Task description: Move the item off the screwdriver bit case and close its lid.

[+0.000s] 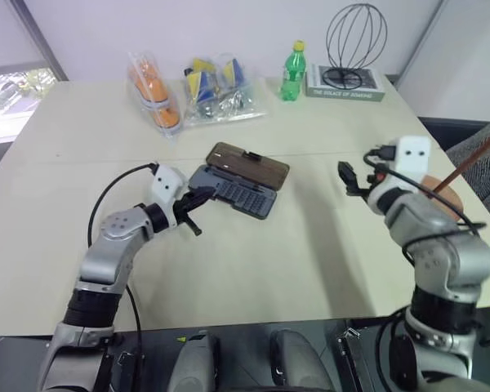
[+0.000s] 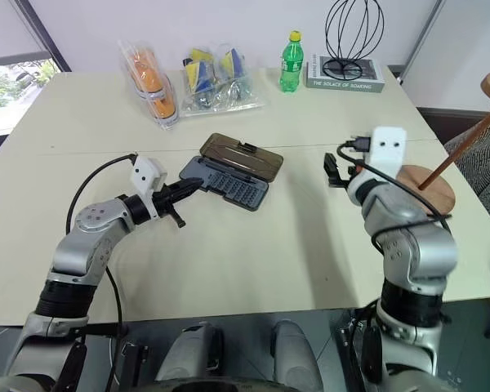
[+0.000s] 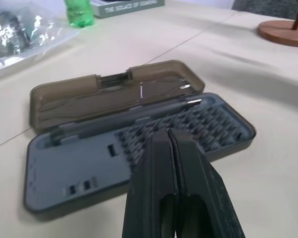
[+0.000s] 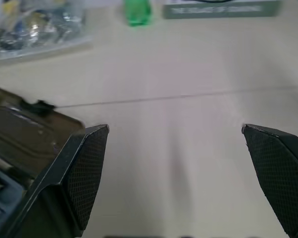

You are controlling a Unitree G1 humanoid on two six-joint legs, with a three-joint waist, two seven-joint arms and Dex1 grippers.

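Observation:
The screwdriver bit case (image 1: 238, 196) lies open in the middle of the table, with rows of bits in its dark grey tray. Its smoky-brown lid (image 1: 250, 167) lies folded back flat on the far side. My left gripper (image 3: 168, 134) is shut and empty, level, with its tip at the tray's near left corner. The item (image 2: 429, 191), a reddish-brown wooden stand, stands upright at the table's right edge, clear of the case, its thin rod pointing up. My right gripper (image 4: 176, 130) hangs open and empty between the case and the stand.
Along the far edge sit a green bottle (image 1: 291, 72), a book (image 1: 345, 86) with a black wire ornament (image 1: 355, 37) on it, and clear bags of small goods (image 1: 216, 91). The table's right edge runs close beside my right arm.

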